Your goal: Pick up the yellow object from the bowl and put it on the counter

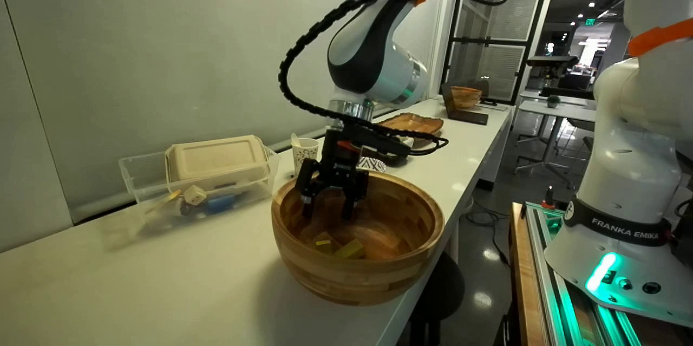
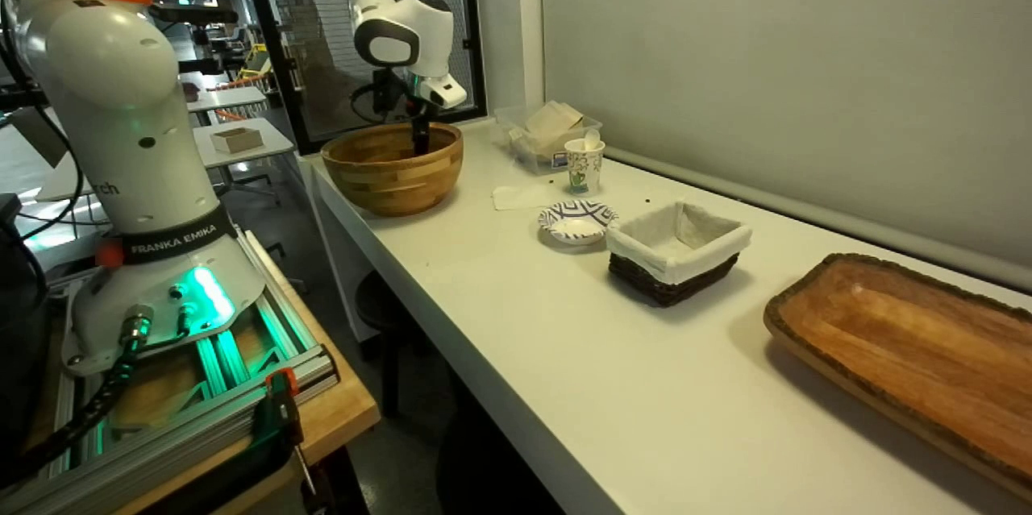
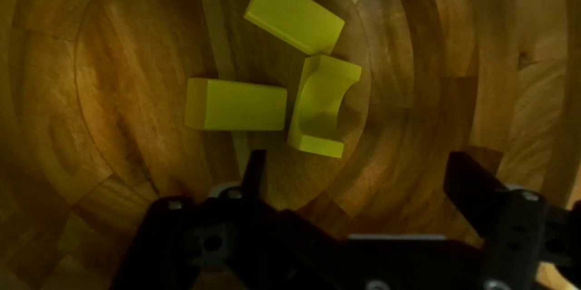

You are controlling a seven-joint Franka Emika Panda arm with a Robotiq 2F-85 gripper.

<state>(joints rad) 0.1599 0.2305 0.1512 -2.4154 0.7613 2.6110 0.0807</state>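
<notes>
The large wooden bowl (image 1: 346, 281) stands on the white counter (image 1: 178, 292); it also shows in an exterior view (image 2: 395, 186). In the wrist view three yellow pieces lie on the bowl's floor: a block (image 3: 295, 15), a second block (image 3: 245, 106) and a piece with a curved cut-out (image 3: 313, 104). Which one is the yellow object I cannot tell. My gripper (image 3: 357, 163) is open with nothing between its fingers. Its fingertips (image 1: 327, 213) are inside the bowl, above the floor and apart from the pieces. In an exterior view (image 2: 420, 143) the bowl's rim hides the pieces.
A clear container with a beige lid (image 1: 216, 161) and a paper cup (image 1: 304, 152) stand near the wall. A patterned dish (image 2: 577, 222), a lined basket (image 2: 677, 253) and a wooden tray (image 2: 911, 338) stand further along the counter. The bowl is near the counter's edge.
</notes>
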